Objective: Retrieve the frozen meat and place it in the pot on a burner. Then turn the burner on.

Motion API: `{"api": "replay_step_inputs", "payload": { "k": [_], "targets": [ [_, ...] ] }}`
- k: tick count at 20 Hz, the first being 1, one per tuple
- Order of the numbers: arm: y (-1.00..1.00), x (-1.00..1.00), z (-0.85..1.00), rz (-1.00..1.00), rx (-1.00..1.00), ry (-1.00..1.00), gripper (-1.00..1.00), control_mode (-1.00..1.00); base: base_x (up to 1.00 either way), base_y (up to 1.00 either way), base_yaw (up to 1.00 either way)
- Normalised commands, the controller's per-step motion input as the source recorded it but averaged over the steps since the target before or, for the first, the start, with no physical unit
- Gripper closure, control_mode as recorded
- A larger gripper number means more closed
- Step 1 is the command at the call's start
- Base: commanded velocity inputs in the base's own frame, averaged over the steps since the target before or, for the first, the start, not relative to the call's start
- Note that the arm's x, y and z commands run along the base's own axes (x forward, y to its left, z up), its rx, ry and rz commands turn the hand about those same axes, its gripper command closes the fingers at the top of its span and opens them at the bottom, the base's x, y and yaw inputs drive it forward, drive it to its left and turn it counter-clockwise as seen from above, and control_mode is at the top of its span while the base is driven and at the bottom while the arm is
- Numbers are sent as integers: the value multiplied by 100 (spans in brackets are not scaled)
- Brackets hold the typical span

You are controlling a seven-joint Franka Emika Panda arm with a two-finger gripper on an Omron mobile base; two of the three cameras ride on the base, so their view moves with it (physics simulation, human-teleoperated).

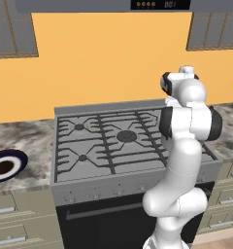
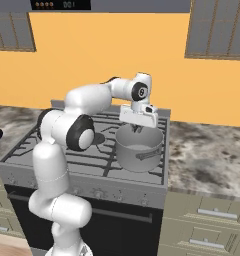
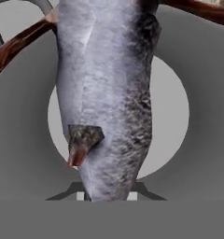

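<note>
While the plate point(image 1: 7, 165) sat alone on the counter at the far left, well apart from the stove point(image 1: 113, 141), the gripper point(image 2: 137, 128) hung just above the open mouth of the pot point(image 2: 138, 148) on the stove's front right burner. Its fingers were closed narrowly on the frozen meat point(image 3: 107, 93), which in the hand view dangled as a long whitish, dark-streaked piece over the pot's pale round floor.

The likeliest trouble from here, as I judged it, was in the release: the meat hung long beneath the fingers, so an early opening might have let it strike the rim and tip outside, or land hard enough to shift the pot on its grate. The low hand might also have nudged the pot's wall on withdrawing. The burner knobs point(image 2: 104, 192) on the front panel were small and set close together, so the wrong one could have been turned.

Counted: one plate, one stove, one pot, one piece of meat, one gripper.
</note>
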Motion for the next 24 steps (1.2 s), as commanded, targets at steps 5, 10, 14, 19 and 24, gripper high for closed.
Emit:
{"api": "replay_step_inputs", "payload": {
  "k": [5, 10, 14, 19, 24],
  "targets": [
    [0, -8, 0, 0, 0, 0, -100, -100, 0, 0, 0],
    [0, -2, 0, 0, 0, -1, -100, -100, 0, 0, 0],
    [0, -8, 36, 0, -1, -5, -100, -100, 0, 0, 0],
    [0, -53, 68, 0, -4, -7, -100, -100, 0, 0, 0],
    [3, -51, 25, 0, -1, -3, -100, -100, 0, 0, 0]
  ]
}}
